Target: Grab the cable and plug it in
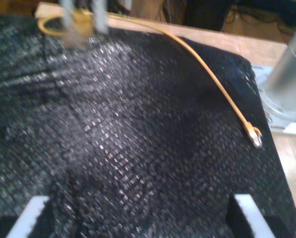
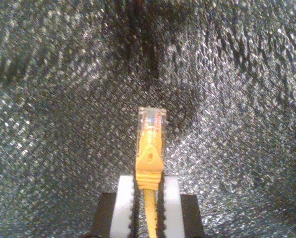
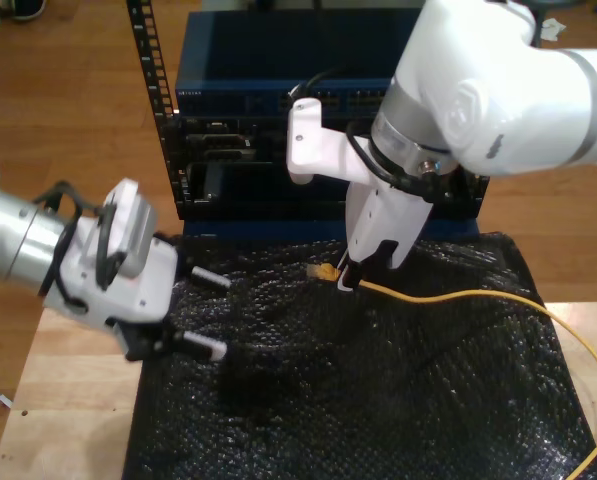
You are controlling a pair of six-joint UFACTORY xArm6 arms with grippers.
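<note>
1. My second pincer [image 2: 148,196] is clamped on the cable [image 2: 149,148], both pads on the yellow boot just behind the clear plug [image 2: 151,120]. The plug sticks out ahead of the pads, roughly straight, with its contact face up toward the camera.
2. In the exterior view the same pincer [image 3: 350,277] hangs over the far middle of the black mat [image 3: 398,400]. The plug [image 3: 321,270] points to the exterior view's left, just above the mat surface.
3. The cable [image 3: 478,297] trails from the grip toward the exterior view's right, then curves near and runs off the mat edge.
4. My first pincer [image 1: 138,218] stands apart and holds nothing. In the exterior view it [image 3: 206,312] sits at the left, fingers aimed across the mat, well apart from the plug.
5. The rack unit [image 3: 278,90] with its port rows stands beyond the mat's far edge.
6. Step in hand, as judged: grasp done, insertion not yet begun.
7. Next move calls for moving my first pincer in, open, toward the plug held by the second pincer. Cable slack on the right looks ample; drag may twist the plug.
</note>
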